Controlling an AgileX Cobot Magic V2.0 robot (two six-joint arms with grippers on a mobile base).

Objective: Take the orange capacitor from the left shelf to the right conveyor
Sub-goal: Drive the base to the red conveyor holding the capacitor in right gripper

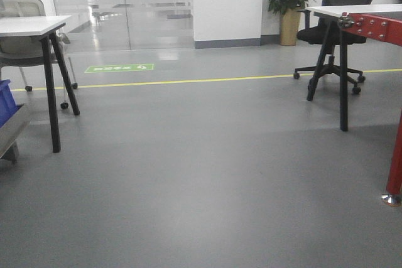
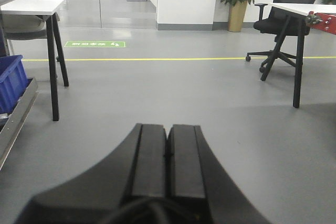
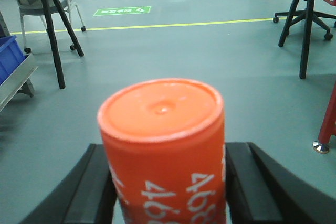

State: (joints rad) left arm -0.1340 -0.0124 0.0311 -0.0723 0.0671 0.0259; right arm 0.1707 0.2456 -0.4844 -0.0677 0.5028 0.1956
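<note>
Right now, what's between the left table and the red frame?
Just bare grey floor between the left table and the red frame, in the front view.

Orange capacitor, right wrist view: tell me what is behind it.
Grey floor, a yellow line and a green floor sign. The orange capacitor in the right gripper hides the nearer floor.

Open floor between white table and red conveyor frame.

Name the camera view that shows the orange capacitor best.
The right wrist view: the orange cylindrical capacitor with white numerals fills the lower middle of the frame, gripped in the right claw. The front and left wrist views show none of it; the left claw is shut and empty.
</note>
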